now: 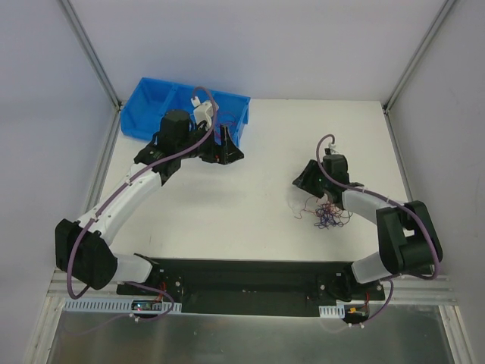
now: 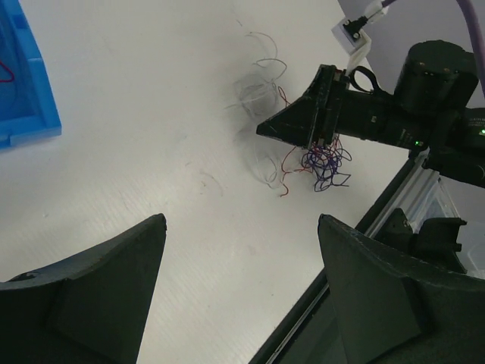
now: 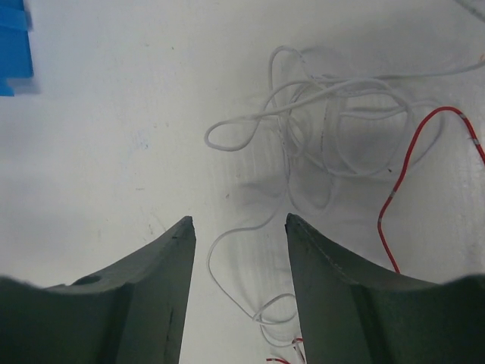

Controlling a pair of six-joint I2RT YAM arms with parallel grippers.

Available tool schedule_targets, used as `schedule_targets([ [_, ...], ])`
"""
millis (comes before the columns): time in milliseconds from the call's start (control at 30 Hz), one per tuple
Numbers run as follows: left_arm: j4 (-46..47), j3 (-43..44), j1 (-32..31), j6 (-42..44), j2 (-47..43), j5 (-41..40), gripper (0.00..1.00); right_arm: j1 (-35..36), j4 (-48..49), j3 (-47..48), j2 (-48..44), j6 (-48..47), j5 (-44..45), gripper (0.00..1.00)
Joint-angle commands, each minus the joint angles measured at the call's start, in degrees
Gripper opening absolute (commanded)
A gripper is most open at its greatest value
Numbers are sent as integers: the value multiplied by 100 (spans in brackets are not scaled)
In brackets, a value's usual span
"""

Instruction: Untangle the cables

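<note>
Cables [image 2: 320, 161] (tangled bunch) lie by open R gripper [image 3: 239, 221].

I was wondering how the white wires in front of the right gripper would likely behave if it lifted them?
Probably floppy: the white wires lie in loose, limp curls. Likely very light, being hair-thin. They may drag the red wire along, since their loops appear to cross it.

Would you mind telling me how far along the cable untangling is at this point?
Barely begun. Done: one red strand seems to lie in the blue bin. In hand: nothing; the left gripper is open by the bin, the right gripper open over loose white wires. Left: the red and purple knot of cables beside it is tangled.
</note>
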Motion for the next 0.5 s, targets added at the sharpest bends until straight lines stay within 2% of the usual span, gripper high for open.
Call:
schedule_targets([
  [0, 168, 23, -124, 115, -154, 236, 80, 38, -523, 540, 168, -90, 231, 54],
  [133, 186, 23, -273, -17, -119, 297, 80, 38, -814, 980, 432, -100, 538, 54],
  [300, 212, 85, -308, -140, 22, 613, 76, 29, -902, 1279, 573, 24, 1469, 55],
  [400, 230, 59, -308, -114, 31, 579, 76, 46, -972, 1717, 941, 24, 1419, 57],
  [433, 230, 59, -308, -114, 48, 570, 76, 55, -990, 1876, 1134, 41, 1314, 53],
  [467, 221, 67, -308, -114, 74, 587, 75, 73, -973, 1990, 1266, 85, 1217, 42],
])
